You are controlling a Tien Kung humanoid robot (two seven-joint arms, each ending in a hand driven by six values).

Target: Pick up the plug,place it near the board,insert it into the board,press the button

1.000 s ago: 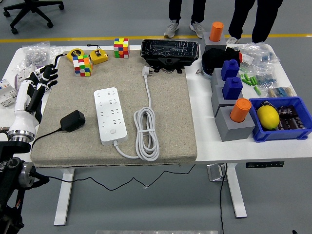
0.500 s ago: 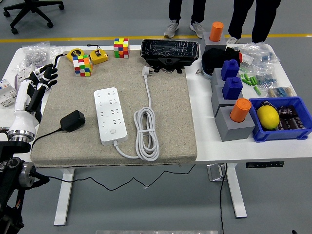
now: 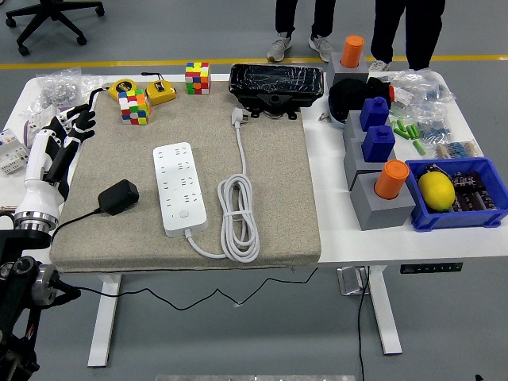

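A black plug adapter [image 3: 117,196] lies on the grey mat [image 3: 278,198], its thin black cord trailing off the mat's left front. Just right of it lies the white power strip board [image 3: 179,187], with its coiled white cable [image 3: 239,216] alongside and a white plug [image 3: 236,118] at the cable's far end. My left hand [image 3: 70,131] hovers at the mat's left edge, above and left of the black plug, fingers spread and holding nothing. The right arm does not appear.
Rubik's cubes [image 3: 134,106], [image 3: 198,78], two yellow tape measures [image 3: 159,90] and a black wrapped box [image 3: 276,86] line the mat's far edge. Grey and blue blocks with orange cylinders [image 3: 384,186] and a blue bin [image 3: 456,194] with a lemon sit right. People's legs [image 3: 302,28] stand behind the table.
My left hand has drifted very slightly; nothing on the table has moved.
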